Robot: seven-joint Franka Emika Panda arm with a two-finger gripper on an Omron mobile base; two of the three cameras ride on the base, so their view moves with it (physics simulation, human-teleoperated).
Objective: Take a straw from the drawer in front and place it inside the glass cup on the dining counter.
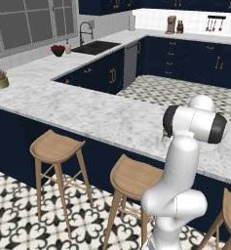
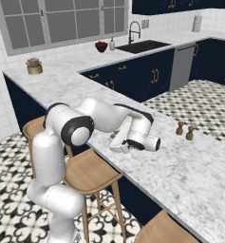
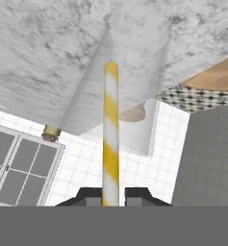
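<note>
My gripper [image 3: 110, 194] is slightly open around the straw [image 3: 110, 125], a yellow-and-white striped tube that runs straight out from between the finger tips. Its far end lies over the see-through glass cup [image 3: 154, 96] standing on the marble dining counter [image 3: 38, 57]. I cannot tell whether the tip is inside the cup. The hand view is rolled, so the counter is at its top. From the right base, the gripper [image 2: 114, 141] hangs low over the dining counter [image 2: 180, 161] near its front edge. The arm hides most of the cup [image 1: 163, 137] on the dining counter [image 1: 87, 112]. The drawer is out of view.
Wooden stools [image 1: 56, 146] [image 1: 131, 178] [image 2: 90, 171] stand along the counter's front. Two small brown shakers [image 2: 185, 130] sit on the counter to the right of the hand. A potted plant [image 2: 34, 66] rests at the far left end. Sink and navy cabinets lie beyond.
</note>
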